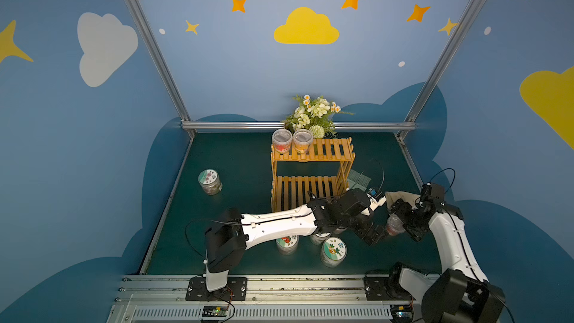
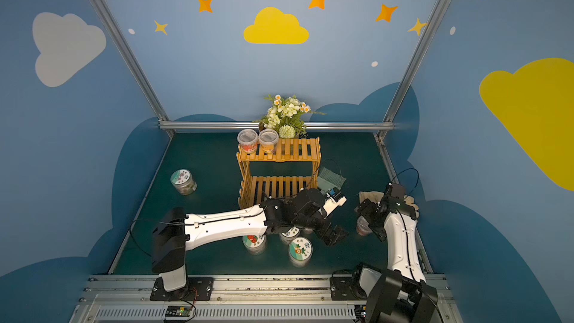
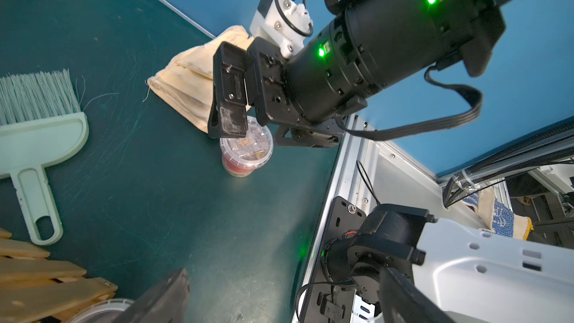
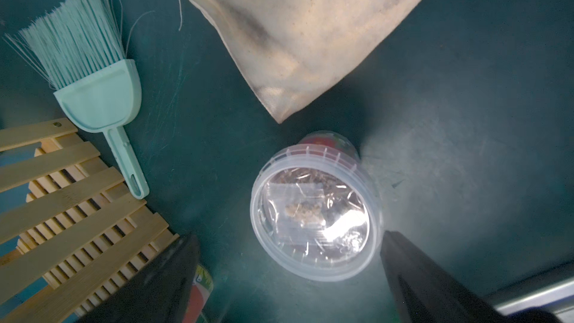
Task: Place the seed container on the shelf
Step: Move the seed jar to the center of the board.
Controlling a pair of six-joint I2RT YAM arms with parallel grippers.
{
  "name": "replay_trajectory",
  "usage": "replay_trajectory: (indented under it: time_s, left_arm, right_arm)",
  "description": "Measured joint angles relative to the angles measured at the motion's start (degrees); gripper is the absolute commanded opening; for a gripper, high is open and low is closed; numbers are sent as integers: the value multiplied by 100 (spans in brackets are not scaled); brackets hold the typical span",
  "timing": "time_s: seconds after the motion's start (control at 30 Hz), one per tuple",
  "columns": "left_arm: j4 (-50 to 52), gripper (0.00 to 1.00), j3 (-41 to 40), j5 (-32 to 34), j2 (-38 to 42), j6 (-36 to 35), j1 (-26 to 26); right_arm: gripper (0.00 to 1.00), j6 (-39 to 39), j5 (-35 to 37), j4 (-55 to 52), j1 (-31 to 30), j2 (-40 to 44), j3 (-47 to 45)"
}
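The seed container (image 4: 313, 212) is a clear lidded tub with a red label, standing upright on the green table to the right of the shelf, and shows in the other views (image 1: 393, 226) (image 2: 362, 227) (image 3: 247, 153). My right gripper (image 4: 292, 274) is open just above it, one finger on either side of the lid and neither touching it (image 1: 402, 222) (image 3: 254, 128). My left gripper (image 1: 375, 236) (image 3: 279, 306) is open and empty, just left of the tub. The shelf (image 1: 326, 150) (image 2: 292, 150) of orange-yellow slats stands mid-table with two clear tubs (image 1: 292, 141) on the left of its top tier.
A mint brush (image 4: 96, 88) and a beige cloth bag (image 4: 310, 41) lie beyond the tub, right of the shelf. Three jars with printed lids (image 1: 333, 251) stand under the left arm, and another (image 1: 210, 181) at far left. Flowers (image 1: 313, 114) stand behind the shelf. A metal rail (image 3: 351, 181) edges the table.
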State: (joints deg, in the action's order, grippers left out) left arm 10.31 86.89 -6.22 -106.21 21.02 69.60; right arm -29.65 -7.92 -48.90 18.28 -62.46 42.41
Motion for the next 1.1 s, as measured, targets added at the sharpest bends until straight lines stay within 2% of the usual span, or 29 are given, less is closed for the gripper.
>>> replay_trajectory:
  time_s: [0.23,1.1]
  left_arm:
    - [39,100,0,0,0,-2,-13]
    - [136,100,0,-72,0,-22,-162]
  right_arm:
    - [98,7,188,2,-44,-278,0]
    - [98,-31,592,-20,-81,-219,13]
